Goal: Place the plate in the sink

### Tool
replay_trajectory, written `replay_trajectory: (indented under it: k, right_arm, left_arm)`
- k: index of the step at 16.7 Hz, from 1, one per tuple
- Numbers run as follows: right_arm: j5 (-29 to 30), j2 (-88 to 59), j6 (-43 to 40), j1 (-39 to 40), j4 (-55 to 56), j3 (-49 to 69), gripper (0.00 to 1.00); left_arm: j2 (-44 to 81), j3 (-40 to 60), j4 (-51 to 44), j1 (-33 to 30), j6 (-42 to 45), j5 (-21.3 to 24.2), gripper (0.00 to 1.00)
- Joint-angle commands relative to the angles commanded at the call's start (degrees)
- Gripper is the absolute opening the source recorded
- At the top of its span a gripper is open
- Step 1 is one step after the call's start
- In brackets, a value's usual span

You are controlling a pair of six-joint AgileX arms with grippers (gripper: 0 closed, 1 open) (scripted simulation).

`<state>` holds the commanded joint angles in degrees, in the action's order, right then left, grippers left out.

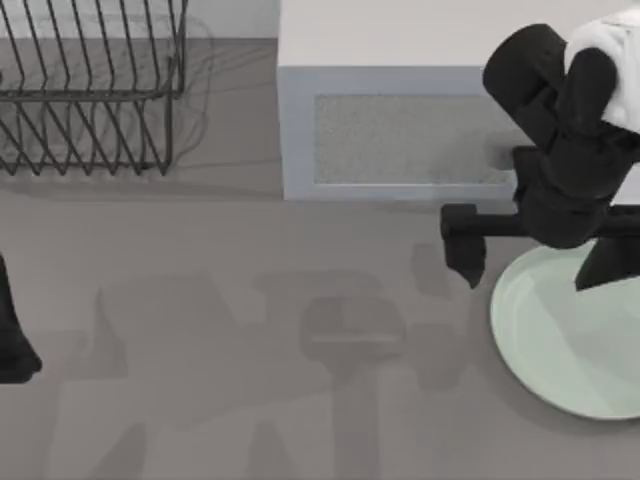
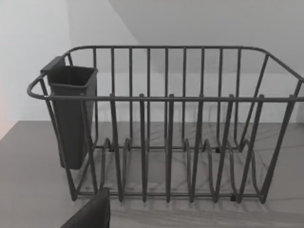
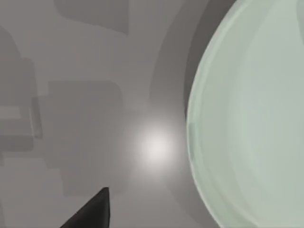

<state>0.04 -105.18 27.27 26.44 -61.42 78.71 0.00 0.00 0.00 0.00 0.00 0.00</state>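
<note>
Your right hand (image 1: 535,265) hangs above the left rim of the plate (image 1: 560,340), one dark finger (image 1: 465,250) reaching past the rim over bare counter (image 1: 250,400); you cannot tell whether it is spread or closed. You see the microwave (image 1: 400,130) behind that pale green plate, which lies flat at the counter's right edge, and the wire dish rack (image 1: 90,90) at back left. Your left arm (image 1: 15,330) sits parked at the left edge.

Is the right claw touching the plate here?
Cannot tell. In the top view the right claw hangs over the plate's left rim, one finger beside it, but looking straight down hides any gap or contact.
</note>
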Motion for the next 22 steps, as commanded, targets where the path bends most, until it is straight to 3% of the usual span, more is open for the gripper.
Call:
replay_trajectory:
  k: [9, 17, 22]
  right_arm:
    - [-0.02, -2.71, 0.59, 0.37, -0.42, 0.91, 1.0]
    - [0.04, -10.46, 0.86, 0.74, 18.36, -9.44, 1.0]
    - [0.06, -11.51, 0.92, 0.77, 20.05, -10.64, 1.0]
  left_arm:
    - [0.0, 0.0, 0.0, 0.0, 0.0, 0.0, 1.0]
    - [0.0, 0.0, 0.0, 0.0, 0.0, 0.0, 1.0]
    - [0.0, 0.0, 0.0, 0.0, 0.0, 0.0, 1.0]
